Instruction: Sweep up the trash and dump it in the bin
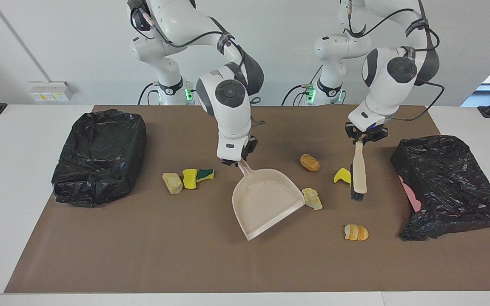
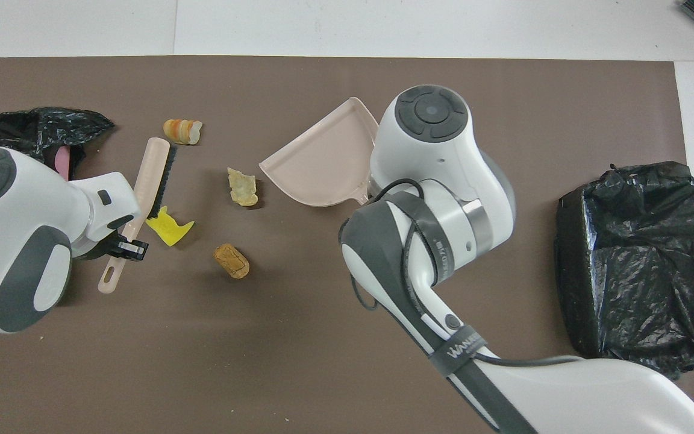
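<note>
Gripping the dustpan (image 1: 266, 204) by its handle, the right gripper (image 1: 233, 160) holds the empty pan above the mat, with a beige chunk (image 1: 312, 198) near its side. The left gripper (image 1: 363, 138), clamped on the brush (image 1: 359, 174), holds it roughly level just beside a yellow sponge scrap (image 1: 341, 176). Both black-lined bins (image 1: 100, 155) (image 1: 449, 182) flank the dustpan; no trash shows inside them.

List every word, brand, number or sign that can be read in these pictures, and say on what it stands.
"WANEED", then small characters too small to read: on the dark strap around the right arm, overhead view.
Lettering on the strap near that arm's wrist: too blurred to read.
Stickers on the wall box: too small to read.
Nothing readable on the dustpan, brush or bins.
</note>
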Robot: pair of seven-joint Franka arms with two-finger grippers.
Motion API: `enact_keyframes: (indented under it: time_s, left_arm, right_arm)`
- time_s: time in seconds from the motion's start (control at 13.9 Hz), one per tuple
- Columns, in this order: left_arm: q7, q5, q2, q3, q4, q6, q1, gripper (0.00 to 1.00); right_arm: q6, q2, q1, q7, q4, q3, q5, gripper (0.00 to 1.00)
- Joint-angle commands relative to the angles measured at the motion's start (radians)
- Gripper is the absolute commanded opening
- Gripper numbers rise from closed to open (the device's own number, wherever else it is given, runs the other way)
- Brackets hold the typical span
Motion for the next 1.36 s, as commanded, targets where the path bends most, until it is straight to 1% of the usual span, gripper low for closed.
enact_keyframes:
  time_s: [0.0, 0.22, 0.29, 0.36, 0.5, 0.57, 0.79, 0.93, 1.08, 1.29]
  left_arm:
    - [0.023, 0.042, 0.068, -0.010, 0.043, 0.038, 0.057, 0.00]
    - [0.034, 0.043, 0.125, -0.009, 0.060, 0.035, 0.112, 0.00]
    - [0.036, 0.044, 0.125, -0.010, 0.060, 0.030, 0.129, 0.00]
    - [0.036, 0.050, 0.123, -0.010, 0.059, 0.030, 0.133, 0.00]
    - [0.037, 0.050, 0.122, -0.009, 0.056, 0.024, 0.136, 0.00]
    - [0.036, 0.050, 0.122, -0.009, 0.050, 0.018, 0.137, 0.00]
    - [0.037, 0.050, 0.125, -0.010, 0.045, 0.018, 0.183, 0.00]
    - [0.037, 0.050, 0.119, -0.010, 0.024, 0.018, 0.195, 0.00]
    - [0.036, 0.050, 0.103, -0.010, -0.008, 0.015, 0.191, 0.00]
    - [0.024, 0.044, 0.055, -0.018, -0.081, -0.011, 0.157, 0.00]
  right_arm:
    - [-0.042, -0.107, -0.016, -0.255, -0.113, 0.009, -0.015, 0.00]
    - [0.011, -0.172, -0.024, -0.552, -0.246, 0.008, -0.036, 0.00]
    - [0.037, -0.190, -0.027, -0.641, -0.288, 0.008, -0.057, 0.00]
    - [0.060, -0.212, -0.025, -0.668, -0.334, 0.008, -0.068, 0.00]
    - [0.105, -0.204, -0.001, -0.664, -0.377, 0.009, -0.108, 0.00]
    - [0.123, -0.204, 0.031, -0.637, -0.400, 0.009, -0.133, 0.00]
    - [0.188, -0.195, 0.071, -0.542, -0.449, 0.009, -0.141, 0.00]
    - [0.212, -0.167, 0.110, -0.466, -0.452, 0.009, -0.160, 0.00]
    - [0.226, -0.167, 0.113, -0.451, -0.452, 0.011, -0.162, 0.00]
    - [0.271, -0.151, 0.133, -0.386, -0.468, 0.011, -0.162, 0.00]
